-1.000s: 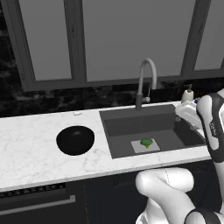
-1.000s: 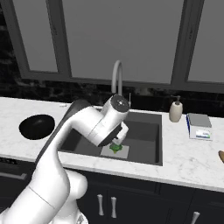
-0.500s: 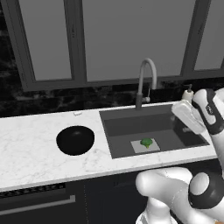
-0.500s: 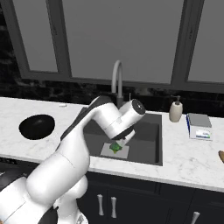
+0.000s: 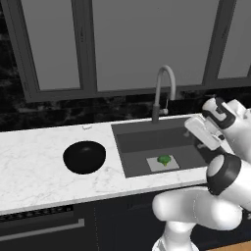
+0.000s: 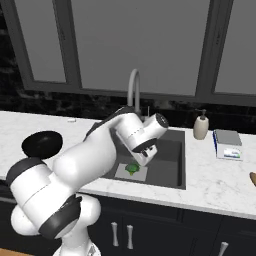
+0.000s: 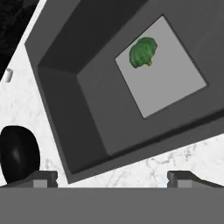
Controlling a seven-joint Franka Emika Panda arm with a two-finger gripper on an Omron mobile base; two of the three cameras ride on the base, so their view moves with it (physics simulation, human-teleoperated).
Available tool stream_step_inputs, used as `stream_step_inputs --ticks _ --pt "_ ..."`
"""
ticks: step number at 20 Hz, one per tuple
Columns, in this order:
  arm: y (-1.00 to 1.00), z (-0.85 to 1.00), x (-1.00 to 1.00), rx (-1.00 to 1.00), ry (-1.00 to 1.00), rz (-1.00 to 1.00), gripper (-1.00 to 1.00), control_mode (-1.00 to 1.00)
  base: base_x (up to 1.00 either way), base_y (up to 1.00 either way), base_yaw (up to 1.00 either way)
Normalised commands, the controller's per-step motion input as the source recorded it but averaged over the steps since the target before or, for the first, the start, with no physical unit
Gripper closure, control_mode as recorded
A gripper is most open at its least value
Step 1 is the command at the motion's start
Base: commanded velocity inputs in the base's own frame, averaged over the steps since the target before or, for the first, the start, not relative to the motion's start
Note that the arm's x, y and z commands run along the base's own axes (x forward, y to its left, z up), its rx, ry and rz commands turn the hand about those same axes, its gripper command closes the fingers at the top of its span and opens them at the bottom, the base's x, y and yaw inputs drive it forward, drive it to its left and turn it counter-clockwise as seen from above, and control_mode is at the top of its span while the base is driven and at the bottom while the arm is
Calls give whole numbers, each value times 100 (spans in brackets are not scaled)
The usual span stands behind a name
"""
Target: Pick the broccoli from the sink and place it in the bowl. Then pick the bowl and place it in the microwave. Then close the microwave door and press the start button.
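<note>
1. My hand hangs above the dark grey rectangular sink, its two dark fingertips spread wide with nothing between them.
2. The small bright green broccoli floret lies on a pale grey square patch on the floor of the basin, well clear of my fingertips.
3. From the left base view the floret sits toward the front of the sink, just off the patch's middle, and my hand's white body is over the basin's right side.
4. From the right base view the floret shows just below my wrist, still on the floor of the sink.
5. The glossy black round bowl stands on the white marble worktop to the left of the sink, apart from its edge.
6. The curved silver gooseneck faucet rises behind the basin.
7. On the worktop right of the sink stand a beige soap dispenser and, beside it, a small white and blue box.
</note>
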Motion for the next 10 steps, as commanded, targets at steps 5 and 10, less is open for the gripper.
stream_step_inputs --ticks 5,10 --pt "0 -46 44 3 7 0 -100 -100 0 0 0" --pt "-3 -53 42 9 17 0 -100 -100 0 0 0"
